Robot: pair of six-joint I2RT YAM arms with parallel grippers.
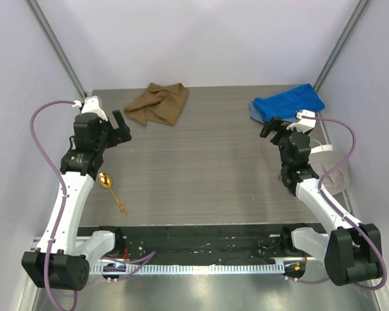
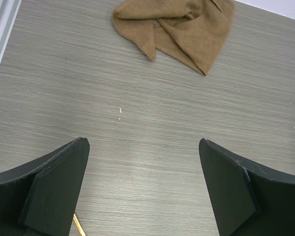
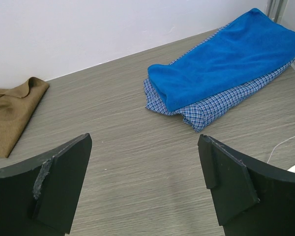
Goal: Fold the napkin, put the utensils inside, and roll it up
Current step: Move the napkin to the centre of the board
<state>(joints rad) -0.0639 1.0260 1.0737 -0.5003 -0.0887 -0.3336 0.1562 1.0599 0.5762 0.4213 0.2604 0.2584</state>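
Observation:
The tan-brown napkin point(image 1: 157, 104) lies crumpled at the back of the table, left of centre. It also shows at the top of the left wrist view point(image 2: 179, 27) and at the left edge of the right wrist view point(image 3: 12, 110). The gold spoon point(image 1: 111, 188) lies on the table beside the left arm; a sliver of its handle point(image 2: 77, 227) shows in the left wrist view. My left gripper point(image 1: 122, 127) is open and empty, short of the napkin. My right gripper point(image 1: 272, 127) is open and empty near the blue cloth.
A blue towel on a blue checked cloth point(image 1: 287, 103) lies at the back right, seen also in the right wrist view point(image 3: 226, 61). A beige-and-white cap-like item point(image 1: 330, 170) sits at the right edge. A black strip point(image 1: 194, 241) runs along the near edge.

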